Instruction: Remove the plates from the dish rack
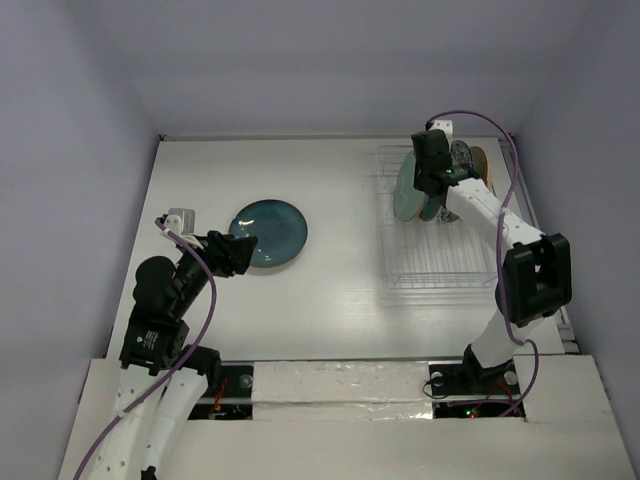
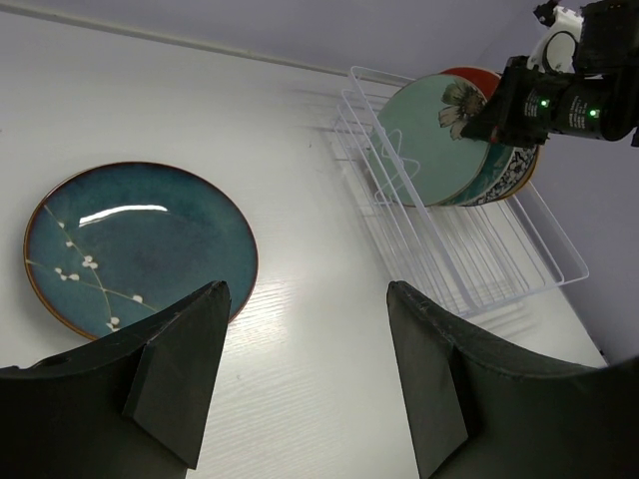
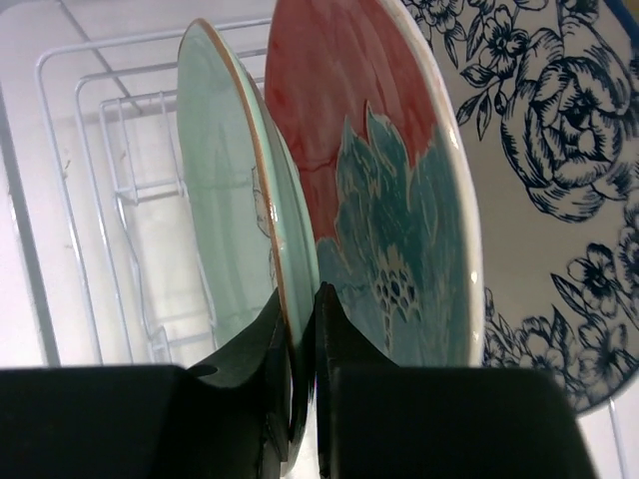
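From above, the dark teal plate (image 1: 268, 233) lies flat on the table (image 1: 340, 300), left of the dish rack (image 1: 440, 270). Left wrist: my left gripper (image 2: 305, 379) gapes empty. Right wrist: my right gripper (image 3: 302, 329) pinches the racked pale green plate (image 3: 235, 230) by its rim.

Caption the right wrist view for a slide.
Right claw gripping the green plate by its rim in the rack; red plate and floral plate beside it.

Dark teal plate (image 1: 268, 233) flat; pale green plate (image 2: 424, 140) and others upright in wire rack (image 2: 469, 254)
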{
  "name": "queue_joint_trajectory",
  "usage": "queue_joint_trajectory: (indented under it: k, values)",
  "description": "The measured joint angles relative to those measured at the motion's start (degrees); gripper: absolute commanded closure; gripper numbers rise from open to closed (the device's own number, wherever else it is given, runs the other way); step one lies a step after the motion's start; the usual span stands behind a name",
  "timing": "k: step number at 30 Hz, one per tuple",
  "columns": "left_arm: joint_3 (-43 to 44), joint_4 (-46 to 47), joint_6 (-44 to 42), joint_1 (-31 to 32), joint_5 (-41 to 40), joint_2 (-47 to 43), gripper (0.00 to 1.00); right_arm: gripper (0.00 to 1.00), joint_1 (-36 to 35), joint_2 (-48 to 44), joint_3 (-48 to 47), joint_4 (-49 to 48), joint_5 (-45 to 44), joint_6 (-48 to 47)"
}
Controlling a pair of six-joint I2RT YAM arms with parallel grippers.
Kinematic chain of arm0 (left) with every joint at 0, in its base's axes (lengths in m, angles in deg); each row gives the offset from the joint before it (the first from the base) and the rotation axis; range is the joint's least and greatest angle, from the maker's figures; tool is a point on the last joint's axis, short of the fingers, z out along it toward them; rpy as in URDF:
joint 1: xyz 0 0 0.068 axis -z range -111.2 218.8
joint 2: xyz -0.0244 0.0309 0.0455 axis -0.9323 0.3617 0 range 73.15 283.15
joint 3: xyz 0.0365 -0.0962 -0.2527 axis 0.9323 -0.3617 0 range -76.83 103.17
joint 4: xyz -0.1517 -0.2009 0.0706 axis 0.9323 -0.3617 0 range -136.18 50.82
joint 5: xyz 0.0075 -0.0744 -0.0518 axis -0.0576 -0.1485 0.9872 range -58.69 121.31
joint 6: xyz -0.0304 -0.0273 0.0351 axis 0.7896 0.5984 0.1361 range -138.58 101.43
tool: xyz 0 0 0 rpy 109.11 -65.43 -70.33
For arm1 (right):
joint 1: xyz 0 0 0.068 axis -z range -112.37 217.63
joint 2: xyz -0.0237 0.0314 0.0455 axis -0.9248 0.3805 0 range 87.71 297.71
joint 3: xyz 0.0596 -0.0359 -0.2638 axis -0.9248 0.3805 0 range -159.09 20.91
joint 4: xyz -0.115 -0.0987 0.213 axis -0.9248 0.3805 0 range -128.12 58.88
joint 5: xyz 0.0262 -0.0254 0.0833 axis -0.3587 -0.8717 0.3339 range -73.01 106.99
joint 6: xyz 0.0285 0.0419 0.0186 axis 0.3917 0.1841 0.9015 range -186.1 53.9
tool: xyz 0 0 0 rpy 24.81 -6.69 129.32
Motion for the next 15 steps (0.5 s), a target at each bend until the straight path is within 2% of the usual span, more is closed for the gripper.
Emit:
queue_joint_trajectory:
  k: [5, 11, 15]
  values:
    - [0.0, 0.0, 0.0, 0.0, 0.0, 0.0, 0.39, 1.0, 0.0, -4.48, 0.0, 2.6, 0.55, -0.94]
    - [0.0, 0.0, 0.0, 0.0, 0.0, 0.0, 0.39, 1.0, -0.09, -15.54, -0.09, 3.89, 0.26, -1.73]
    - [0.0, 0.0, 0.02, -0.28, 0.0, 0.0, 0.41, 1.0, -2.23, -22.45, 0.07, 3.45, 3.67, 0.0]
